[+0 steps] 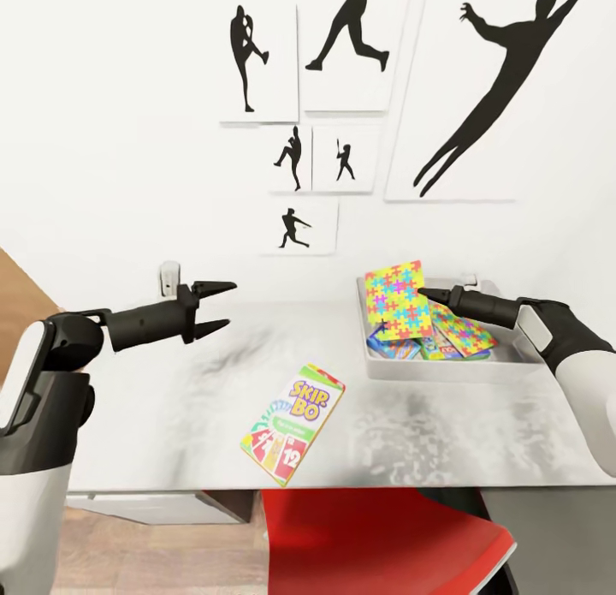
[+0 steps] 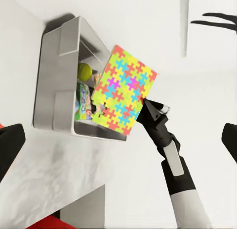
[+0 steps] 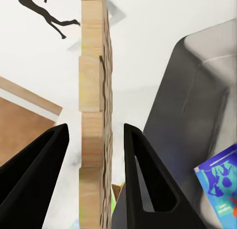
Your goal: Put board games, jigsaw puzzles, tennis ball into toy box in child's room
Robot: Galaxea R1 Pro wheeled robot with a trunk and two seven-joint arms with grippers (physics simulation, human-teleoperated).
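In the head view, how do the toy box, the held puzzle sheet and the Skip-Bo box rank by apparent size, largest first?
1. Toy box, clearly the widest.
2. Skip-Bo box.
3. The puzzle sheet in the right gripper.

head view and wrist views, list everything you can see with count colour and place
toy box: 1, light grey, on the table at right
table: 1, pale top, in front of the robot
jigsaw puzzles: 2, multicoloured; one upright over the toy box, edge between the right fingers; one lying in the box
SKIP BO game: 1, green-edged, flat on the table near the front edge
blue game box: 1, inside the toy box
tennis ball: 1, yellow-green, inside the toy box
silhouette pictures: 6, black on white, on the wall
red seat: 1, under the table
left gripper: black, open, above the table
right gripper: black, on the upright puzzle
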